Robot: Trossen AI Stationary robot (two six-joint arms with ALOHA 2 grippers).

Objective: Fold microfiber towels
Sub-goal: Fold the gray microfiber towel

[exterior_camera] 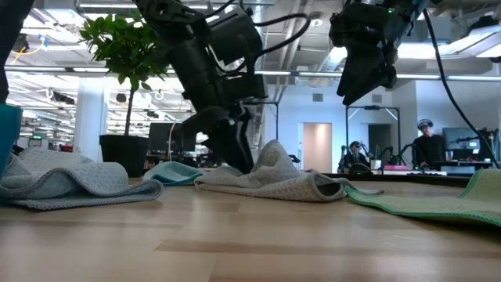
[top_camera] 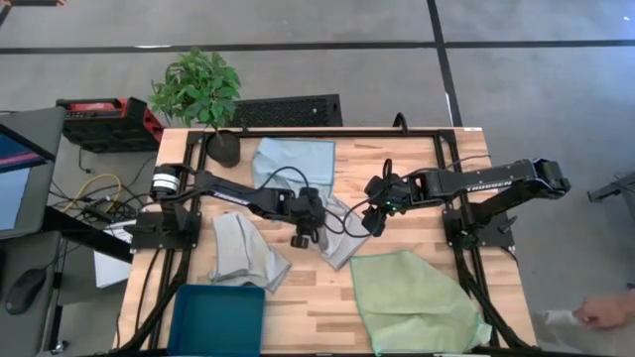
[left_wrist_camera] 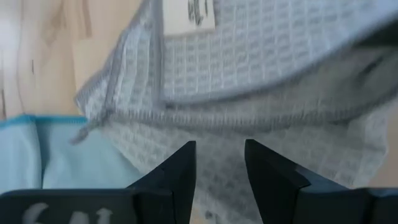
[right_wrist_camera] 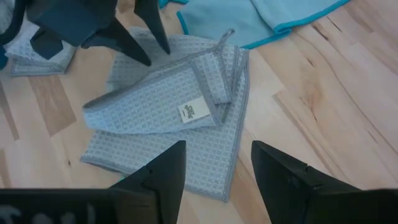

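- Your left gripper (top_camera: 301, 238) sits low at mid-bench, its jaws narrowly parted over the rumpled pale grey waffle-weave microfiber towel (top_camera: 340, 231), nothing visibly pinched.
- Your right gripper (top_camera: 374, 222) hangs above that towel's far side, jaws spread and empty.
- You have four cloths: that grey one, a second pale grey towel (top_camera: 245, 252) lying left of it, a light blue towel (top_camera: 295, 162) at the back edge, and a larger light green towel (top_camera: 417, 298) at front right.
- Around them: one rigid dark teal-blue bin (top_camera: 217, 318) at the wooden bench's (top_camera: 308, 297) front left, and one potted green plant (top_camera: 197, 89) at the back left corner.
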